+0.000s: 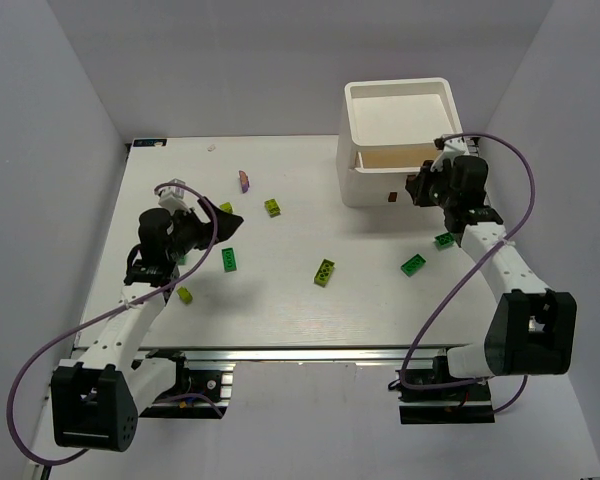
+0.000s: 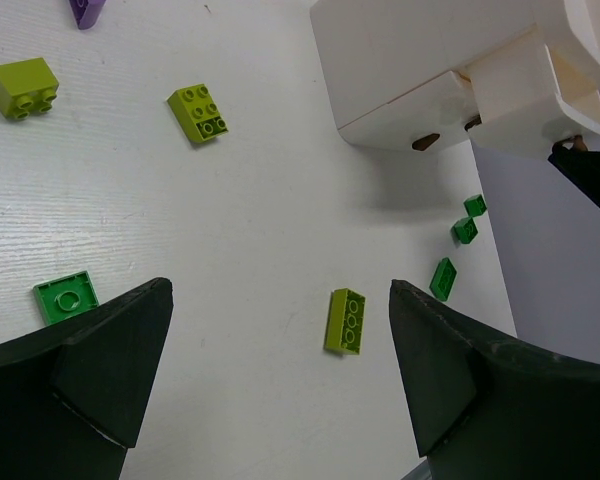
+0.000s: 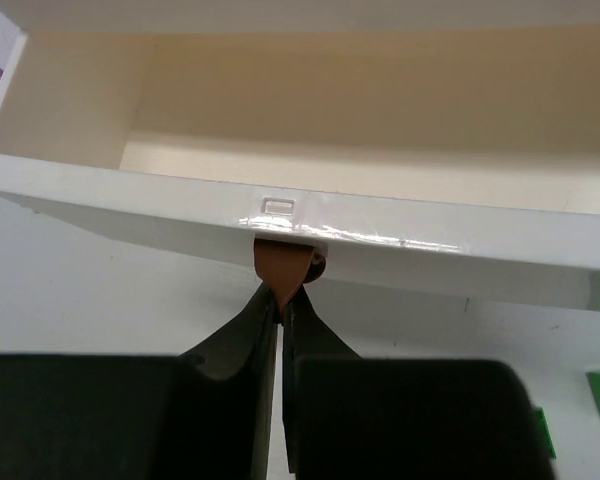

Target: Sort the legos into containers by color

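At the table's far right corner: a white stacked unit (image 1: pixel 380 185) stands close to the right wall. Its square top tray (image 1: pixel 352 110) is open upward, and its upper drawer (image 1: pixel 395 158) is drawn out toward the arms.
Right hand (image 3: pixel 282 300): clenched on the drawer's brown handle (image 3: pixel 280 265), with only a slit between the fingers. The drawer front spans the wrist view just above.
Left hand (image 2: pixel 278 300): released, fingers (image 2: pixel 110 370) spread wide, with bare table (image 1: pixel 280 310) showing between them. It hovers over the left-centre, well apart from the unit.
Purple lego (image 1: pixel 244 180): farthest back, mid-left, on its own.
Far yellow-green legos: one lego (image 1: pixel 225 208) just beside the left hand, another lego (image 1: pixel 272 206) a little to its right.
Centre yellow-green lego (image 1: pixel 324 271): mid-table, apart from the rest.
Left-edge yellow-green lego (image 1: pixel 184 294): close to the left forearm.
Green lego (image 1: pixel 229 259): just right of the left hand.
Right green legos: one lego (image 1: pixel 413 264) in front of the unit, another lego (image 1: pixel 445 240) just beside the right forearm.
Open room: the widest bare stretches run along the near edge between the arms and along the far edge left of the unit.
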`<control>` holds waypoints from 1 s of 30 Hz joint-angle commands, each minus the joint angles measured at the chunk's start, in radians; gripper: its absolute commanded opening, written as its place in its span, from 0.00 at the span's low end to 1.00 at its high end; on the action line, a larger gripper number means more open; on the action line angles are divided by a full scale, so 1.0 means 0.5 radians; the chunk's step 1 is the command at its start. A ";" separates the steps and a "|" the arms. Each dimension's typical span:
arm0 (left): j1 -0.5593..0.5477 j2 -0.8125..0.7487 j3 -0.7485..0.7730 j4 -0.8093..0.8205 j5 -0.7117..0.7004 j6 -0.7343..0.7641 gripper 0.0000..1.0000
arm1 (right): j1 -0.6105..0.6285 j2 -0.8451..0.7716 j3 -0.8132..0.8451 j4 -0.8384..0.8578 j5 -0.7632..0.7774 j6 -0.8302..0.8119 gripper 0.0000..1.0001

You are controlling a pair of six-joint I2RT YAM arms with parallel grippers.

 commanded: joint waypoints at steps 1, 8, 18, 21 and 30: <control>-0.008 0.010 0.077 0.077 0.037 -0.008 0.98 | -0.006 -0.156 -0.041 0.017 -0.051 -0.009 0.00; -0.026 0.081 0.096 0.086 0.055 -0.005 0.98 | -0.009 -0.282 -0.152 -0.020 -0.078 -0.008 0.19; -0.027 0.243 0.311 -0.273 -0.067 0.081 0.93 | 0.000 -0.279 -0.069 -0.476 -0.811 -0.526 0.89; -0.027 0.308 0.360 -0.377 -0.092 0.084 0.82 | -0.003 -0.292 -0.096 -0.657 -1.102 -0.826 0.88; -0.027 0.424 0.476 -0.635 -0.150 0.087 0.55 | 0.065 -0.212 -0.069 -1.630 -1.717 -2.532 0.65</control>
